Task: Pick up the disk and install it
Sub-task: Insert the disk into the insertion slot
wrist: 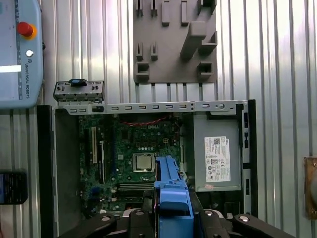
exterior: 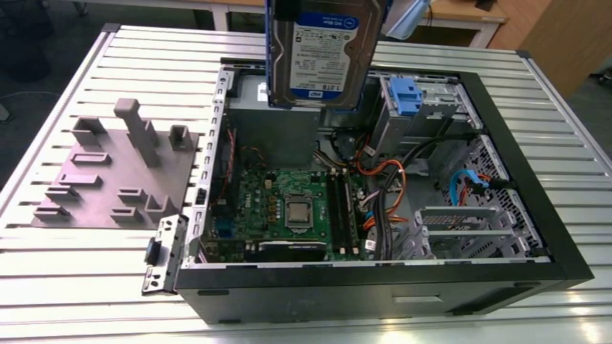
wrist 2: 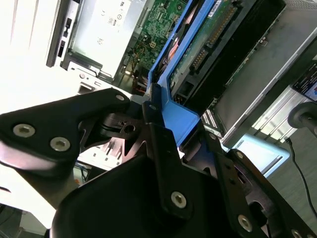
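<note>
One slatted metal table (exterior: 77, 301) under the open computer case (exterior: 383, 290), disk (exterior: 320, 50) tight in the tool (wrist: 172, 210).

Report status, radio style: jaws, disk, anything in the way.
Jaws shut on disk, at its blue frame. Disk upright above open case, not installed. Loose cables inside case.

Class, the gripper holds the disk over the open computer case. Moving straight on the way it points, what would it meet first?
Probably the motherboard, near the processor: in the first wrist view the disk held by the gripper hangs over it. Depth is unclear.
</note>
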`<state>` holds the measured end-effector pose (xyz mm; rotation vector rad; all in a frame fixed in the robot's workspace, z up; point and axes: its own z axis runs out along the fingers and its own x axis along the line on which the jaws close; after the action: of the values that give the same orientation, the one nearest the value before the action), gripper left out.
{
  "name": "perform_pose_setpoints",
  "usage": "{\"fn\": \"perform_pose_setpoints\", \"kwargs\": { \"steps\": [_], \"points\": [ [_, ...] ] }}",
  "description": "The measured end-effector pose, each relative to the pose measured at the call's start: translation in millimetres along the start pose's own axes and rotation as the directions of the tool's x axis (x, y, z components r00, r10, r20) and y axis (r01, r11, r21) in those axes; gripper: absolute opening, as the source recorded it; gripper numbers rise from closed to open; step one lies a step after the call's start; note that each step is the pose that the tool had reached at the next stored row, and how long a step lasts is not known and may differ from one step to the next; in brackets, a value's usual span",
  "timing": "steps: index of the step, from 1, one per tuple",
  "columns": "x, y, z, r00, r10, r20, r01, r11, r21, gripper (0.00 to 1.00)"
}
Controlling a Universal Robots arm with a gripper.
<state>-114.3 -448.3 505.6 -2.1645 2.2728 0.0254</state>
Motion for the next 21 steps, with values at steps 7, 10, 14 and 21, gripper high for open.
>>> {"fn": "perform_pose_setpoints", "kwargs": {
  "steps": [7,10,14,21],
  "points": [
    [15.3,-0.8,0.9,1.0,0.0,0.0,0.0,1.0,0.0,0.36],
    [18.1,-0.8,1.3,1.0,0.0,0.0002,0.0,1.0,0.0001,0.36],
    [18.2,-0.9,1.2,1.0,0.0,-0.0001,0.0,1.0,0.0,0.36],
    [19.3,-0.9,1.5,1.0,0.0,0.0001,0.0,1.0,0.0001,0.36]
  ]
}}
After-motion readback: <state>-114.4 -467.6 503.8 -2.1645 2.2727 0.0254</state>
